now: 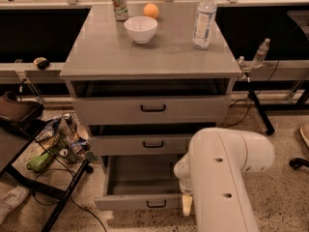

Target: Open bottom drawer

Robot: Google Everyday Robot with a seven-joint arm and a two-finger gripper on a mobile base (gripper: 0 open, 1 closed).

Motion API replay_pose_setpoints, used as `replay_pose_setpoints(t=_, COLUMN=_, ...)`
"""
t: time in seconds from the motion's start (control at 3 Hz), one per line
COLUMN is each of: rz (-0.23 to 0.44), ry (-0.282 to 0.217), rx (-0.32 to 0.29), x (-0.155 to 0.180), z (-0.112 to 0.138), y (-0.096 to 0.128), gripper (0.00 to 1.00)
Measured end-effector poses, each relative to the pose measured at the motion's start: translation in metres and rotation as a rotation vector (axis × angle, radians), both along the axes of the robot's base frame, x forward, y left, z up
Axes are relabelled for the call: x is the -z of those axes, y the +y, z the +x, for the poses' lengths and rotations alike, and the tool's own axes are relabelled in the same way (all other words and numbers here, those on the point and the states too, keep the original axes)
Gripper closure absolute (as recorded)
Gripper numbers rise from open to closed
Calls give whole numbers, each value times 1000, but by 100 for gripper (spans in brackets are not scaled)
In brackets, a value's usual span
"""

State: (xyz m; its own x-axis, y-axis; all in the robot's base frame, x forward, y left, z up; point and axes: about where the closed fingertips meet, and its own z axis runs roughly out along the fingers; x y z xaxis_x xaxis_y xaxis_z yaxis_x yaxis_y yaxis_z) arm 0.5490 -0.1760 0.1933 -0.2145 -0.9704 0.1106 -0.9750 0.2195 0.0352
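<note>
The bottom drawer [140,201] of the grey cabinet [149,57] is pulled out, showing its shallow grey tray [142,175] and a small black handle [156,205] on its front. My white arm [227,173] fills the lower right. My gripper [186,203] hangs below the arm at the right end of the drawer front; only a pale tip of it shows. The middle drawer [145,144] and top drawer [152,109] are shut or nearly shut.
On the cabinet top stand a white bowl [140,29], a can [119,4], an orange [151,10] and a water bottle [204,18]. A black cart [29,173] with packets and cans stands at the left. A small bottle [260,52] stands at the right.
</note>
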Motion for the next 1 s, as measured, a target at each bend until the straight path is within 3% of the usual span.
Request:
replay_pose_setpoints(t=0.33, rz=-1, ry=7, rx=2, x=4, z=-5, y=-2, gripper=0)
replay_pose_setpoints(t=0.67, rz=13, ry=97, rx=31, x=29, z=-74, y=-20, gripper=26)
replay_pose_setpoints(t=1.0, rz=20, ry=125, rx=44, x=33, z=-93, y=-23, gripper=49)
